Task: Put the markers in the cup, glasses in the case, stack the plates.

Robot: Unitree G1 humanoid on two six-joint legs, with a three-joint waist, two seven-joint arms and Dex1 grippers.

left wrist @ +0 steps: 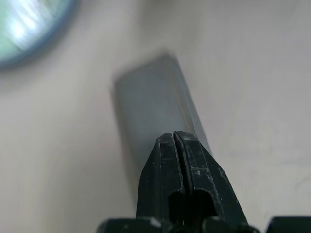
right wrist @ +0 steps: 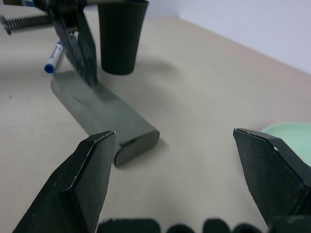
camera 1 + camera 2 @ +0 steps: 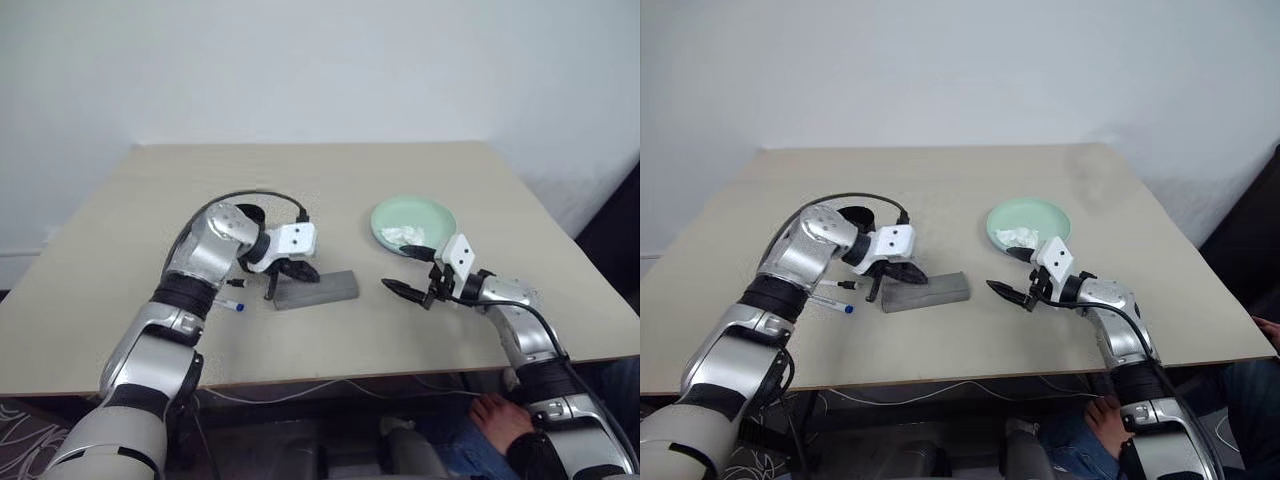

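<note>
My left pincer (image 3: 272,292) is fully closed with nothing between its fingers, tips pointing down at the near left end of the case (image 3: 316,289); whether they touch the lid I cannot tell; my right pincer (image 3: 408,272) stands wide open and empty, level, hovering just off the counter (image 3: 90,290) with its gap facing the case's other end. The grey case lies shut at the counter's centre; the mint green plate (image 3: 412,222) sits at two o'clock from it with something white and crumpled lying on it; I cannot make out the glasses or a second plate. Two markers (image 3: 835,296) lie at nine o'clock from the case, just beside my left wrist, one black-ended, one blue-ended; the black cup (image 2: 121,35) stands at eleven o'clock from the case, behind my left hand.

I judge the step in hand to be the markers: moving to them from the shut case with the closed left tip. Next, I think, a marker needs putting in the cup; the left pincer would have to open and close on it; a slip could skate the case toward the markers.
</note>
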